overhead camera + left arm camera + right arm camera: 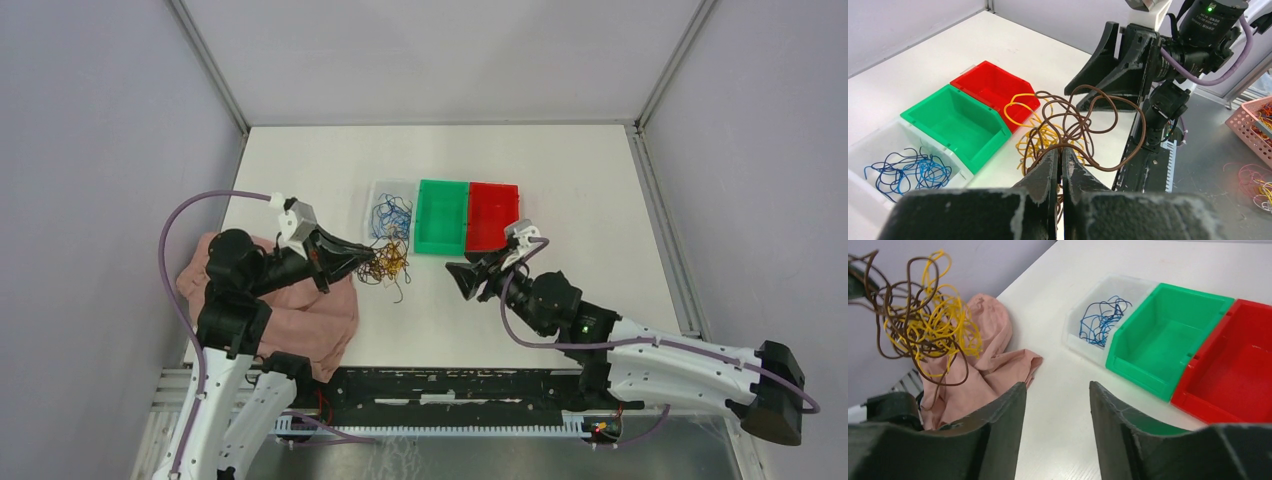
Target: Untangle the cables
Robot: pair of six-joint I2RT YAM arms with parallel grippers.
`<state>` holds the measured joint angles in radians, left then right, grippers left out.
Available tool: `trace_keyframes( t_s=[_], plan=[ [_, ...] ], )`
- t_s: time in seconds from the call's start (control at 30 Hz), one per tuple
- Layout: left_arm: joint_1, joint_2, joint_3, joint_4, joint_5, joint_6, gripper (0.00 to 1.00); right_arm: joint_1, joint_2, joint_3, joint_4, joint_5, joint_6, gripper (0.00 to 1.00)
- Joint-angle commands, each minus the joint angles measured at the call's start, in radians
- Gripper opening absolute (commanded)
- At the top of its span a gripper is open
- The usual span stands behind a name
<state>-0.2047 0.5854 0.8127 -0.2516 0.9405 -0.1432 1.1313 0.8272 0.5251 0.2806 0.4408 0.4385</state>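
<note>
My left gripper (1063, 152) is shut on a tangle of dark brown and yellow cables (1055, 132) and holds it up off the white table (560, 180). From above, the tangle (385, 262) hangs at the left gripper's (372, 258) tip, just in front of the clear bin (376, 200). Loose blue cables (390, 213) lie inside that bin. My right gripper (462, 277) stands open and empty about a hand's width right of the tangle, pointing at it. In the right wrist view the right gripper (1055, 390) spreads wide over bare table, the tangle (928, 325) up at the left.
A green bin (442, 215) and a red bin (492, 213) stand in a row right of the clear bin. A pink cloth (310, 310) lies crumpled under the left arm at the table's near left. Off the table a pink basket (1253, 120) shows.
</note>
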Motion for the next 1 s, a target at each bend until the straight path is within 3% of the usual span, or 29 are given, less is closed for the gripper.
trace_keyframes(
  t_s=[0.0,0.27,0.4,0.5,0.77,0.97],
  plan=[
    [-0.002,0.009,0.034,0.072,0.0,-0.048,0.03,0.004,0.069,0.039,0.139,-0.183,-0.044,0.6],
    [-0.002,0.013,0.033,0.099,0.044,-0.121,0.03,0.006,0.235,0.14,0.393,-0.434,-0.059,0.7],
    [-0.001,0.011,0.028,0.1,0.05,-0.124,0.03,0.016,0.259,0.188,0.382,-0.462,-0.056,0.69],
    [-0.001,0.019,0.026,0.099,0.054,-0.127,0.03,0.016,0.264,0.209,0.344,-0.436,-0.06,0.59],
    [-0.001,0.019,0.036,0.098,0.095,-0.137,0.03,0.016,0.201,0.216,0.229,-0.313,-0.102,0.12],
    [-0.001,0.016,0.031,0.034,0.081,-0.057,0.03,0.016,0.105,0.205,0.131,-0.245,-0.146,0.05]
  ],
)
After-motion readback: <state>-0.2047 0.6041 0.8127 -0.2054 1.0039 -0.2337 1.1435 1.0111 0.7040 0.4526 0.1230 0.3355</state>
